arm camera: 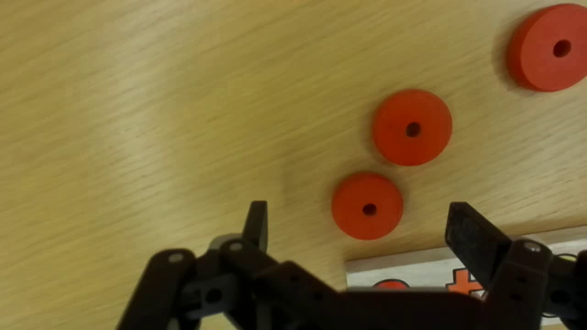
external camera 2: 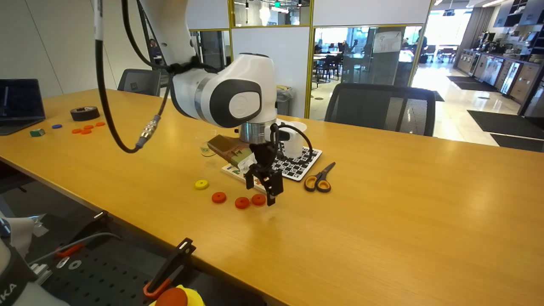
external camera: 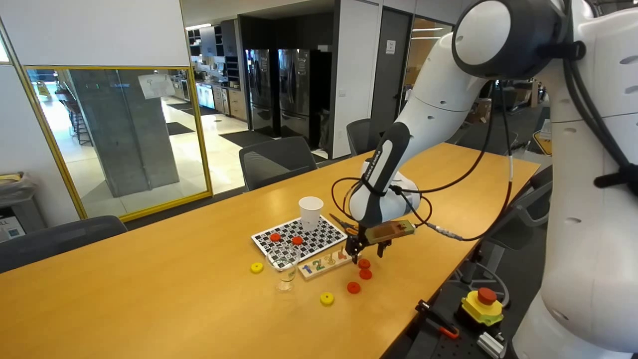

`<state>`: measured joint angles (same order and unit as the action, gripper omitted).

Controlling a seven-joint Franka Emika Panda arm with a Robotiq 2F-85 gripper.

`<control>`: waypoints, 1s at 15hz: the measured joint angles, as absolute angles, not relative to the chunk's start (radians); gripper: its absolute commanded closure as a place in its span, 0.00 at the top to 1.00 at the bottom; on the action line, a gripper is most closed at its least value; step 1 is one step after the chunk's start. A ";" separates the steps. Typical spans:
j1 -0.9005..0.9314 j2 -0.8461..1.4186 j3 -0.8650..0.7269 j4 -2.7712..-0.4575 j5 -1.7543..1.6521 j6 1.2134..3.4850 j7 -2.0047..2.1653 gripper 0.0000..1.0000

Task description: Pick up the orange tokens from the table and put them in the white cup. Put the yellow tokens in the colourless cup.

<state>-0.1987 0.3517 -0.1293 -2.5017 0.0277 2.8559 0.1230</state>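
Toward the left end of the table (external camera 2: pixel 382 238), in an exterior view, a dark laptop (external camera 2: pixel 20 102) is set; to its right a small green-sided block (external camera 2: pixel 37 132), a blue disc (external camera 2: pixel 56 126), a roll of black tape (external camera 2: pixel 84 113) and four orange discs (external camera 2: pixel 88 127) are laid. Farther right along the tabletop, in an exterior view, a yellow token (external camera: pixel 256 268) is placed near the left edge of a checkerboard (external camera: pixel 326 234), and the colourless cup (external camera: pixel 283 264) is stood near the board's front corner. On the board an orange token (external camera: pixel 275 237) is laid toward the left corner, another nearer the middle, and the white cup (external camera: pixel 311 212) is stood upright toward the far corner. Along the board's front edge a wooden strip (external camera: pixel 324 267) is set, on which the numbers 1 to 4 can be read; a second yellow token (external camera: pixel 327 298) is placed in front of it. Scissors (external camera 2: pixel 323 173) are laid just beside the board's right edge. Between the strip and the table's robot-side edge, three more orange tokens (external camera: pixel 365 274) are grouped. Over them the gripper (external camera: pixel 368 254) is suspended from the arm (external camera: pixel 438 94), its jaws spread wide and nothing gripped. In the wrist view one of these tokens is framed between the jaws, touched by neither, with a second just beside it.
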 measured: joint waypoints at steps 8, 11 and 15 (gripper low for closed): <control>-0.251 0.372 -0.080 -2.489 0.152 2.877 0.051 1.00; -0.264 0.376 -0.064 -2.488 0.176 2.877 0.032 1.00; -0.270 0.390 -0.057 -2.481 0.183 2.876 0.022 1.00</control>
<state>-0.2700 0.3902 -0.0566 -2.4814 0.1830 2.8763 0.0224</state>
